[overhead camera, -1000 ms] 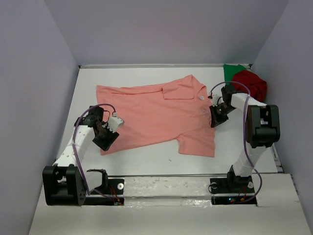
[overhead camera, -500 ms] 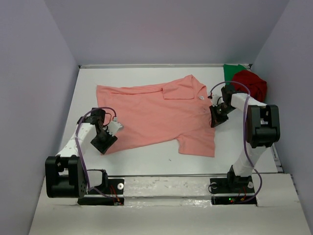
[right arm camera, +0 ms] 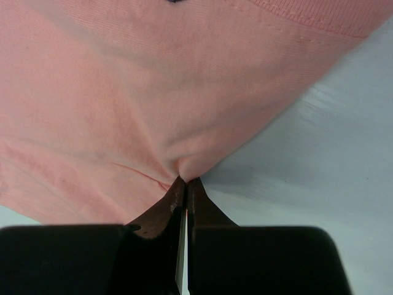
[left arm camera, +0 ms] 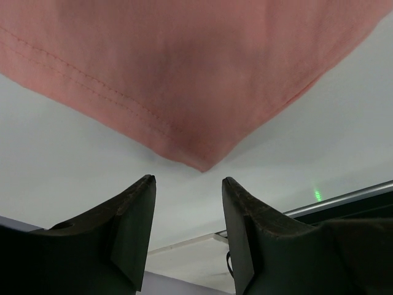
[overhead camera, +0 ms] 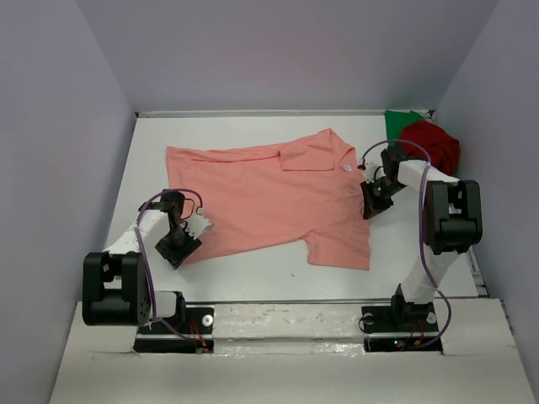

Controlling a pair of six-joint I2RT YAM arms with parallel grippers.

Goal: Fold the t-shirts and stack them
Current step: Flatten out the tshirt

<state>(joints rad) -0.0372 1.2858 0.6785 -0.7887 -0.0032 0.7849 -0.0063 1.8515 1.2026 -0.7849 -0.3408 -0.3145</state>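
Observation:
The salmon-pink t-shirt [overhead camera: 269, 194] lies spread across the white table. My left gripper [overhead camera: 178, 247] hovers at its near left corner. In the left wrist view the gripper [left arm camera: 187, 179] is open, and the shirt's pointed corner [left arm camera: 199, 161] lies just beyond the fingertips, not between them. My right gripper [overhead camera: 371, 200] is at the shirt's right edge. In the right wrist view it [right arm camera: 186, 179] is shut on a small pinched fold of the pink cloth [right arm camera: 153, 110]. The dark red t-shirt [overhead camera: 431, 143] lies bunched in the far right corner, on the green t-shirt [overhead camera: 399, 122].
Grey walls close in the table [overhead camera: 253, 278] on the left, back and right. A metal rail [overhead camera: 295, 300] runs along the near edge by the arm bases, and it shows also in the left wrist view as a rail [left arm camera: 344, 200].
My left arm has swung round and its gripper has slid slightly nearer along the shirt's near left corner, its jaws a little narrower. The right arm and the shirt have not moved.

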